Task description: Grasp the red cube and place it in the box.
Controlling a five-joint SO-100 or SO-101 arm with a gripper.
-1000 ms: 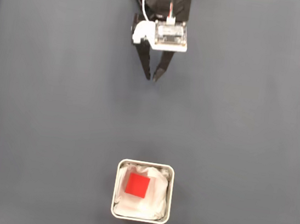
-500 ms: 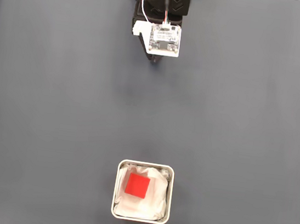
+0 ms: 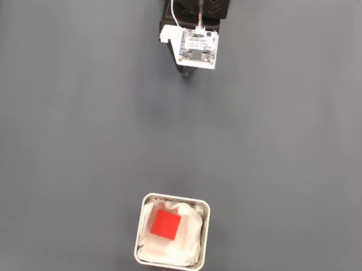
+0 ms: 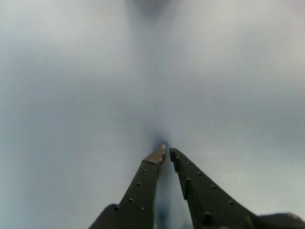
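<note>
Jaws are sitting almost closed, tips nearly meeting with only a thin slit between them, and they are gripping nothing; in the wrist view the gripper (image 4: pixel 167 150) is pointing down at bare cloth (image 4: pixel 71 95), which is looking pale and blurred up close. From the fixed view the cube (image 3: pixel 165 224) is lying inside the box (image 3: pixel 177 200), toward its upper left part, nestled on the white lining (image 3: pixel 183 246). It is showing as a small bright red block with flat matte faces, far smaller than the tin around it. The box is showing a silver rim with rounded corners and is sitting low in the middle of the view. Around it a dark grey cloth (image 3: pixel 298 158) is covering the whole table, smooth and evenly lit. Well away, at the top edge, the arm (image 3: pixel 203 5) is hanging folded with a white board (image 3: pixel 198 46) on its wrist.
</note>
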